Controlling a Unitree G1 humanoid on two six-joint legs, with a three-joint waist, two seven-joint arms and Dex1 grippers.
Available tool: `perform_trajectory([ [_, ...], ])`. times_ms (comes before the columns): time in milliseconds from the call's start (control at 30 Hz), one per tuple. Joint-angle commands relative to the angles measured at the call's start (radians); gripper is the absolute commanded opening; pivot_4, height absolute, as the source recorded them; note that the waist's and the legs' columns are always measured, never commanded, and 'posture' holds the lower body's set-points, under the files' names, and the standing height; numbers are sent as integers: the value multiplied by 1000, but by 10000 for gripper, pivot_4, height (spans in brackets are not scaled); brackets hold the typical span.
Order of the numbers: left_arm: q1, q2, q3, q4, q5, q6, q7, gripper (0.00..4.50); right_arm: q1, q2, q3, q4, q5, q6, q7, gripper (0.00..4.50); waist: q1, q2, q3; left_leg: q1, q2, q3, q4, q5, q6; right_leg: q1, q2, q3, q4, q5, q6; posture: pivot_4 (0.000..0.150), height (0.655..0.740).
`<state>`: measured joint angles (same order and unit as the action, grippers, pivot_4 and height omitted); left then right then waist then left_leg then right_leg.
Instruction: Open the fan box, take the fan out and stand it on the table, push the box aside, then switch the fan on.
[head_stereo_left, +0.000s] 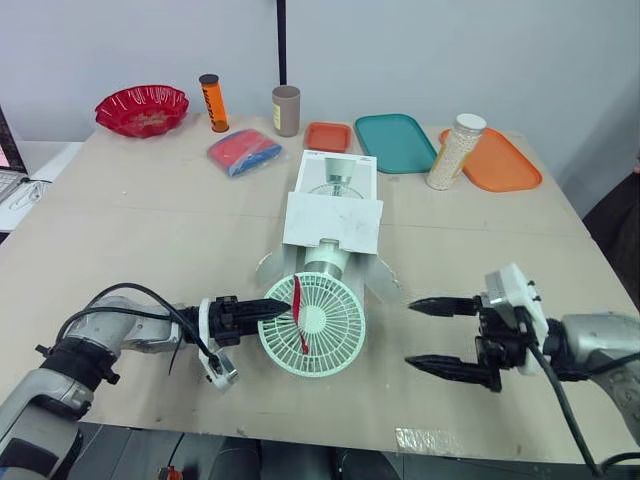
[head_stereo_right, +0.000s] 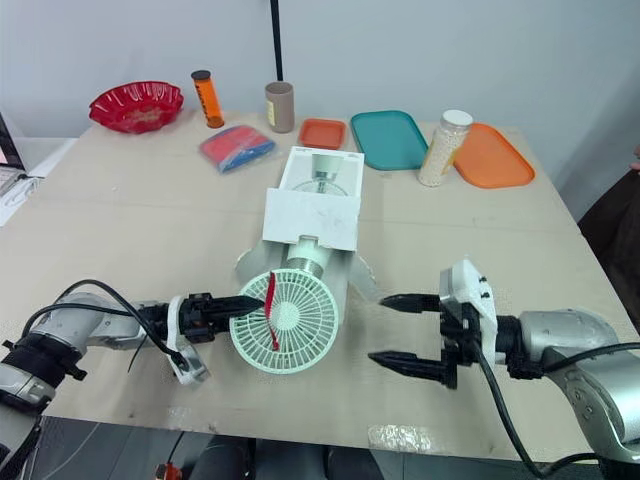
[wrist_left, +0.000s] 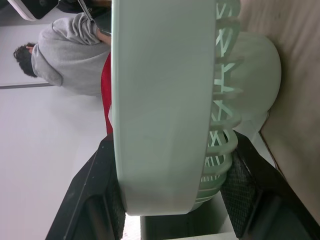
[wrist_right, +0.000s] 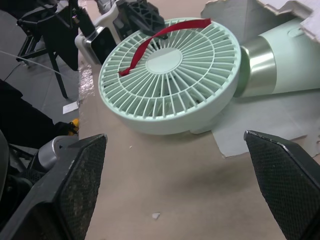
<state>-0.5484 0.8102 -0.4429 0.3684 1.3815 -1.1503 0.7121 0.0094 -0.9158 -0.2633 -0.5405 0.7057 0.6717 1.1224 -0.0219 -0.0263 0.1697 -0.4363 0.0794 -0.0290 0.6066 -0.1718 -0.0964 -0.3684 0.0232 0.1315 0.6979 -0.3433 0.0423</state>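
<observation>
Left wrist view: left end effector (wrist_left: 172, 165) (narrowly open) apparently pinches fan (wrist_left: 160, 90).

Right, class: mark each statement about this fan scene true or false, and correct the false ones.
1. The left gripper is shut on the fan, at its round head. True.
2. The right gripper grips the fan too. False: it is open, apart from the fan, holding nothing.
3. The fan stands upright. False: it lies on its side, stem inside the box.
4. A red ribbon crosses the fan's grille. True.
</observation>
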Motion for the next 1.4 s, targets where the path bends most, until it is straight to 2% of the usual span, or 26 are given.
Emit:
perform_trajectory([
  [33, 13, 27, -30, -45, -29, 5, 34, 20142, -11, -15, 0, -1, -11, -32, -3, 45000, 1, 0, 0, 0, 0, 0, 0, 0, 0, 0, 0, 0, 0, 0, 0, 1500, 7389],
  [300, 26, 48, -61, -58, -38, 27, 42, 20142, -21, -5, 38, 20, -52, -60, -18, 45000, 1, -1, -2, 1, 0, -1, 1, 0, 0, 2, 0, -1, 0, 0, 0, 1500, 7389],
  [367, 41, 62, -46, -64, -108, -1, -1, 20142, -24, -3, 57, 30, -72, -71, -22, 45000, 1, -1, -2, 1, 0, -1, 1, 0, 0, 2, 0, -1, 0, 0, 0, 1500, 7389],
  [467, 78, 87, -22, -91, -256, -46, -87, 20142, -29, -5, 76, 49, -95, -91, -19, 45000, 0, -1, -2, 2, 0, -1, 1, 0, 0, 3, 0, 0, 0, 0, 0, 1500, 7389],
  [533, 120, 112, -18, -107, -449, -57, -187, 20142, -40, 1, 85, 67, -105, -95, -27, 45000, 0, -1, -2, 2, 0, -1, 1, 0, 0, 3, 0, -1, 0, 0, 0, 1500, 7389],
  [633, 237, 185, -12, -226, -764, -14, -343, 20142, -56, 5, 105, 90, -109, -103, -18, 45000, -3, 0, -3, 3, 0, 0, 1, 0, 0, 3, -1, -1, 1, 0, 0, 1500, 7389],
  [933, 433, 328, 78, -442, -1192, 120, -652, 20142, -109, 27, 177, 125, -131, -125, -10, 45000, -1, 1, -3, 12, 1, 1, 1, 0, 0, 13, -1, -1, 1, -1, 0, 1500, 7389],
  [1133, 547, 463, 117, -642, -1579, 257, -885, 20142, -163, 42, 228, 178, -164, -150, 2, 45000, -3, 2, -2, 13, 2, 1, 1, 0, 0, 14, 0, -1, 1, -1, 0, 1500, 7389],
  [1400, 687, 469, 288, -811, -1762, 408, -1098, 20142, -221, 54, 269, 224, -188, -182, 28, 45000, -3, 4, 0, 13, 2, 2, 1, -1, 1, 14, 1, -1, 1, -2, -1, 1500, 7389],
])
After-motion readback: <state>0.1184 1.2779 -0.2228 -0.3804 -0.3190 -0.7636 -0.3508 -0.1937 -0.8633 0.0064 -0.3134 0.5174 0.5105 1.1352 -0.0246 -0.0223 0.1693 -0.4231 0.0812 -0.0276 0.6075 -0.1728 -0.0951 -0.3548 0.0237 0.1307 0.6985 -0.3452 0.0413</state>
